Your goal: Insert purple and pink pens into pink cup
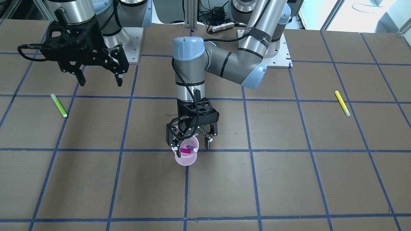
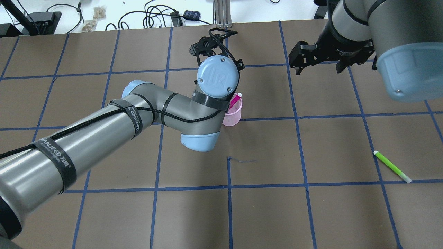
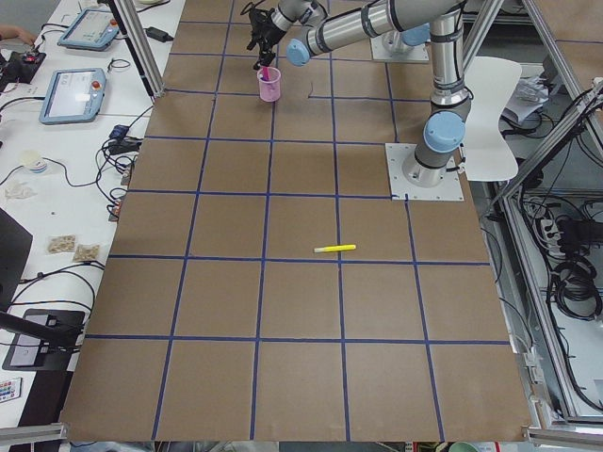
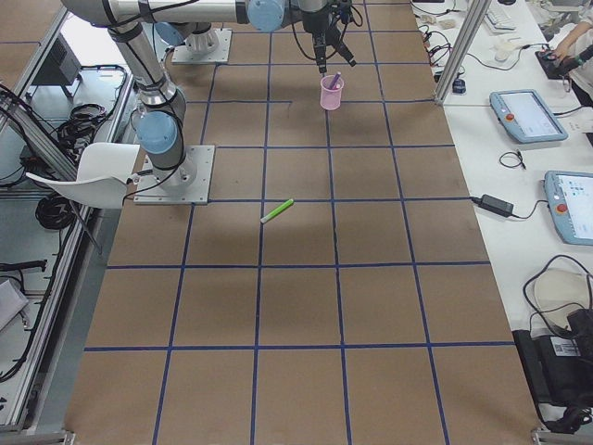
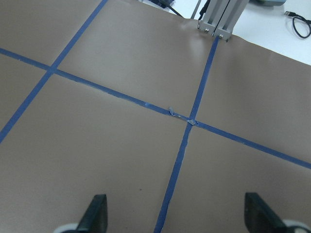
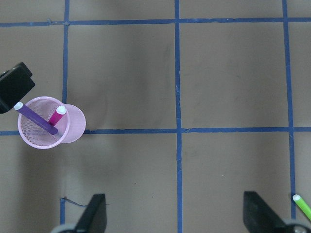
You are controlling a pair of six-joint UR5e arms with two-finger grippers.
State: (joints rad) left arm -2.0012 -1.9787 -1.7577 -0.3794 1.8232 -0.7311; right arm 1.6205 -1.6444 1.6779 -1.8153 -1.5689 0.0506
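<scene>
The pink mesh cup [image 1: 186, 159] stands upright near the table's middle. The pink pen [image 1: 184, 149] and the purple pen [image 1: 192, 148] both stand slanted inside it. The right wrist view shows the cup [image 6: 46, 136] from above, with the purple pen [image 6: 35, 116] and pink pen [image 6: 56, 115] leaning inside. My left gripper [image 1: 190, 146] is open and empty, just above the cup's rim. Its wrist view shows only bare table between its fingers [image 5: 95, 216]. My right gripper [image 1: 99, 80] is open and empty, raised well away from the cup.
A green pen [image 1: 59, 105] lies on the table on my right side and also shows in the overhead view [image 2: 391, 166]. A yellow pen [image 1: 342, 103] lies on my left side. Blue tape lines grid the brown table.
</scene>
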